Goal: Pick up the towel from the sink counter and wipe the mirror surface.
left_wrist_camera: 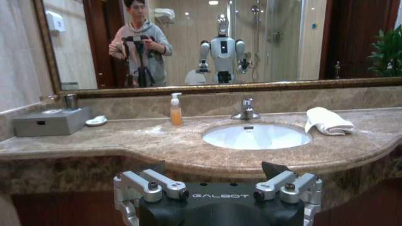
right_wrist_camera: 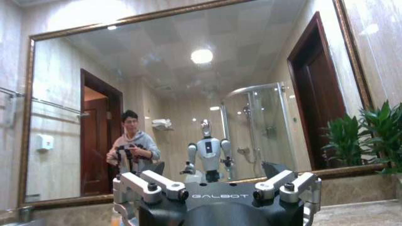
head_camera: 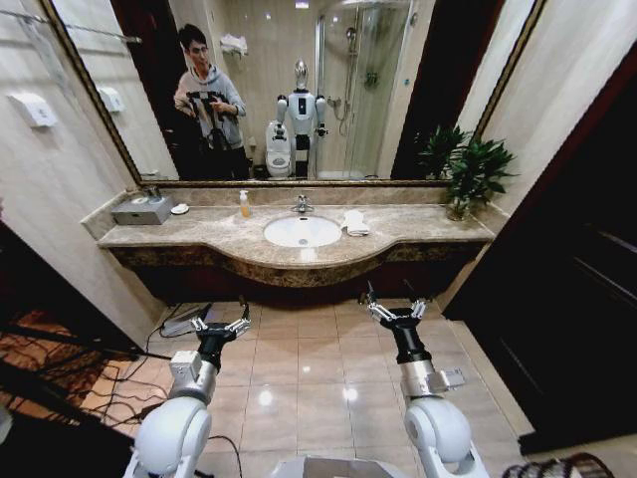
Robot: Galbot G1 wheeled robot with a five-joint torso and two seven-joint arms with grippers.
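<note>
A small folded white towel [head_camera: 355, 223] [left_wrist_camera: 327, 121] lies on the marble sink counter [head_camera: 229, 244] [left_wrist_camera: 144, 141], just right of the oval basin [head_camera: 302, 232] [left_wrist_camera: 256, 136]. Above the counter hangs the wide bronze-framed mirror [head_camera: 398, 90] [left_wrist_camera: 289, 42] [right_wrist_camera: 157, 94]. My left gripper [head_camera: 220, 327] [left_wrist_camera: 213, 169] hovers open over the floor, well short of the counter's front edge. My right gripper [head_camera: 395, 303] [right_wrist_camera: 213, 169] is also open and empty, a little nearer the counter and tilted up toward the mirror.
On the counter stand a soap bottle [head_camera: 244, 204] [left_wrist_camera: 176, 110], a chrome faucet [head_camera: 303, 204] [left_wrist_camera: 245, 109], a grey box [head_camera: 142, 210] [left_wrist_camera: 52, 122] at the left and a potted plant [head_camera: 468, 174] at the right. Cables [head_camera: 149, 349] lie on the tiled floor at left. A dark door [head_camera: 587, 269] flanks the right.
</note>
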